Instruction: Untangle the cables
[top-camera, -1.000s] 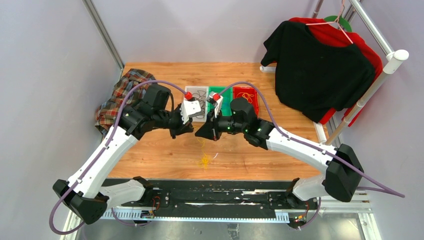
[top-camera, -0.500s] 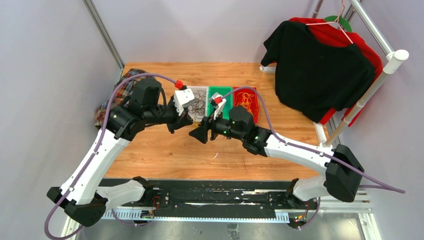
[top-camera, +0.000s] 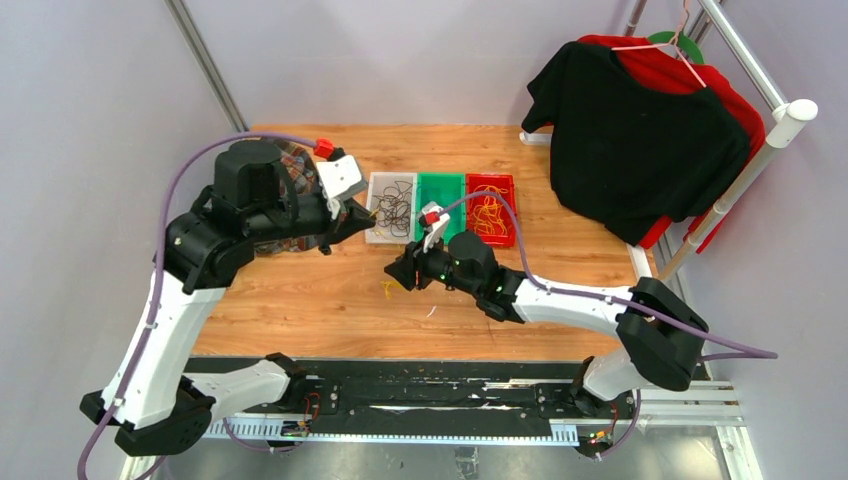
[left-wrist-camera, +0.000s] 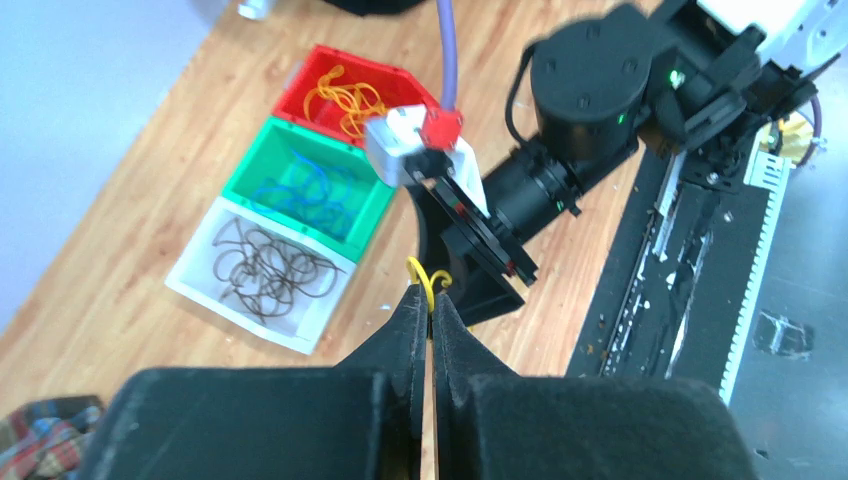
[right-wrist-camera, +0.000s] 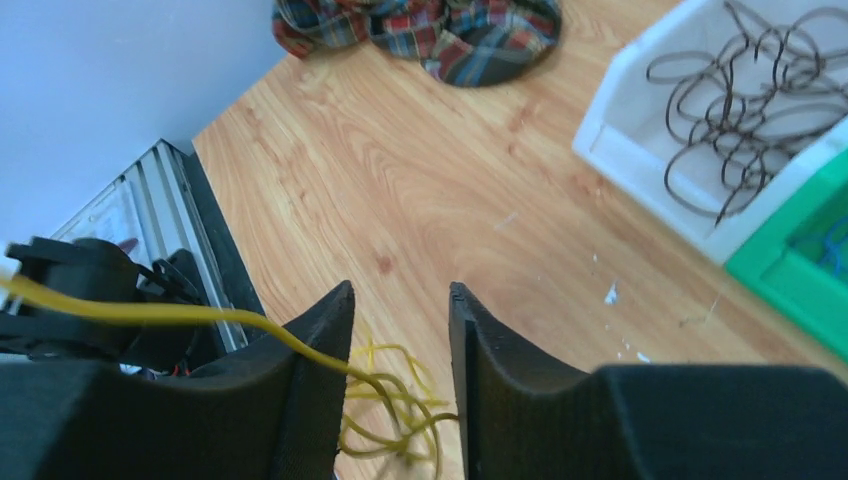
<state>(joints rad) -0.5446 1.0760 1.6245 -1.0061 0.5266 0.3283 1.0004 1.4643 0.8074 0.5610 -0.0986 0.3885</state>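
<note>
My left gripper (left-wrist-camera: 427, 295) is shut on a thin yellow cable (left-wrist-camera: 420, 272), whose loop curls out just past the fingertips. In the top view this gripper (top-camera: 360, 208) hangs raised beside the white bin. My right gripper (right-wrist-camera: 400, 295) is open well above the table, its jaws standing either side of a small tangle of yellow cables (right-wrist-camera: 395, 400). One yellow strand (right-wrist-camera: 150, 313) runs taut from that tangle across the left finger and off to the left. From above, the right gripper (top-camera: 393, 276) sits by the yellow tangle (top-camera: 386, 290).
Three bins stand in a row at the back: white (top-camera: 390, 240) with dark cables, green (top-camera: 440, 176) with blue ones, red (top-camera: 492, 176) with yellow ones. A plaid cloth (top-camera: 293, 153) lies back left. A rack with a black shirt (top-camera: 640, 140) stands right.
The left arm has lifted and swung back left, still shut on its yellow cable. The right gripper has opened and moved down to the yellow tangle hanging in the air.
</note>
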